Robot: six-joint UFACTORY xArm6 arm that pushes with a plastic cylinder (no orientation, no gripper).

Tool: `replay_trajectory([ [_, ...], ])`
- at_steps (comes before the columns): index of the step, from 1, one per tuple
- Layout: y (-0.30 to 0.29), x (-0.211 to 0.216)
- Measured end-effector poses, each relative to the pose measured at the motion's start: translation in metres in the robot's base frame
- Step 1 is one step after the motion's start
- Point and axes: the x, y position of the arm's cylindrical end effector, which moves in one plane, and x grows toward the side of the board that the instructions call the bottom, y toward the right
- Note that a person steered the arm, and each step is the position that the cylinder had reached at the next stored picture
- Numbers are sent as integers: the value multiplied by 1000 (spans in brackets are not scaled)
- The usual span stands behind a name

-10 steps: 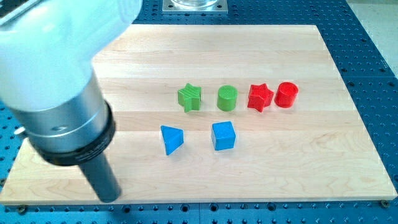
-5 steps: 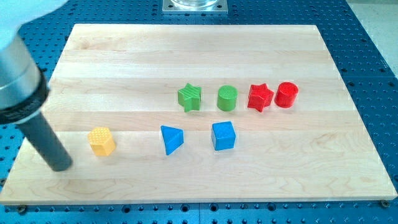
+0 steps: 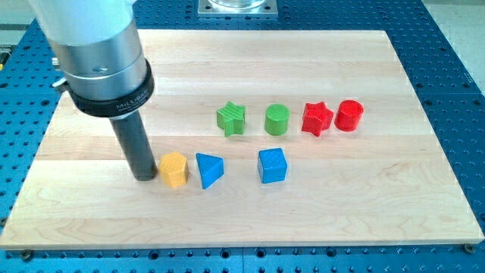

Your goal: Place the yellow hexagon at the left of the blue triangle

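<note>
The yellow hexagon (image 3: 173, 168) lies on the wooden board (image 3: 364, 205), close to the left side of the blue triangle (image 3: 210, 169), with only a thin gap between them. My tip (image 3: 144, 177) rests on the board just left of the yellow hexagon, touching or nearly touching its left side. The rod rises from there to the arm's grey cylinder at the view's top left.
A blue cube (image 3: 273, 165) sits right of the blue triangle. Above them runs a row: green star (image 3: 231, 119), green cylinder (image 3: 277, 119), red star (image 3: 317, 118), red cylinder (image 3: 349, 115). A blue perforated table surrounds the board.
My tip has moved right from the board's left edge, and the yellow hexagon has slid right with it, from well left of the blue triangle to right beside it.
</note>
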Motion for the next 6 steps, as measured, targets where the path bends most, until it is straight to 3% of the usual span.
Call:
replay_trajectory([
  [1,4,-18],
  [2,49,-42],
  [3,69,-36],
  [4,49,-24],
  [6,-49,-21],
])
